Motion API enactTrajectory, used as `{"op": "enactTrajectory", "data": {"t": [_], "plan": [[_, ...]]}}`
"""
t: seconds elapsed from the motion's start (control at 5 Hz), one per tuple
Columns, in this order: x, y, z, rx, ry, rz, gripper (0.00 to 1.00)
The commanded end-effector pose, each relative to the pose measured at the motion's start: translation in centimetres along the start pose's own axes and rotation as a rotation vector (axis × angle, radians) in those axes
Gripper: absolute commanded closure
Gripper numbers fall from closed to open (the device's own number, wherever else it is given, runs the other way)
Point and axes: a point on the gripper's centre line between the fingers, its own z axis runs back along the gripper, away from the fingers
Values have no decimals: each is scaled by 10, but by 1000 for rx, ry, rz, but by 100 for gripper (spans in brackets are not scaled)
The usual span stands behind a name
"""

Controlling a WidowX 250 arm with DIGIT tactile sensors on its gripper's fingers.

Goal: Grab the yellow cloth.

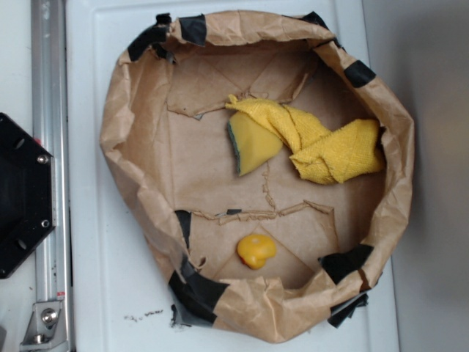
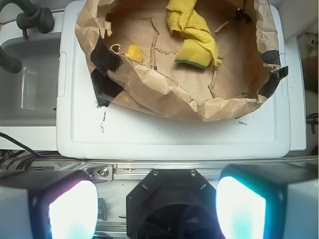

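Note:
The yellow cloth [image 1: 326, 143] lies crumpled and folded in the right half of a brown paper basin [image 1: 121, 132], its left end draped over a yellow sponge wedge. In the wrist view the yellow cloth [image 2: 192, 22] shows at the top, far from my gripper [image 2: 157, 204]. The gripper is open, its two glowing pads wide apart with nothing between them, and it hangs over the robot base, outside the basin. The gripper does not appear in the exterior view.
A yellow sponge wedge with a green edge [image 1: 253, 143] rests against the cloth. A small glossy yellow toy [image 1: 256, 251] sits near the basin's front. The basin's crumpled paper wall [image 2: 169, 97] with black tape patches stands on a white lid [image 2: 164, 137]. The black robot base [image 1: 22, 194] is at left.

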Motion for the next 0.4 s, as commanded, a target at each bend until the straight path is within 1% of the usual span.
{"op": "enactTrajectory", "data": {"t": [0.0,0.2], "plan": [[0,0,0,0,0,0,0],[47,11,-36,142,-241,3,0]]}}
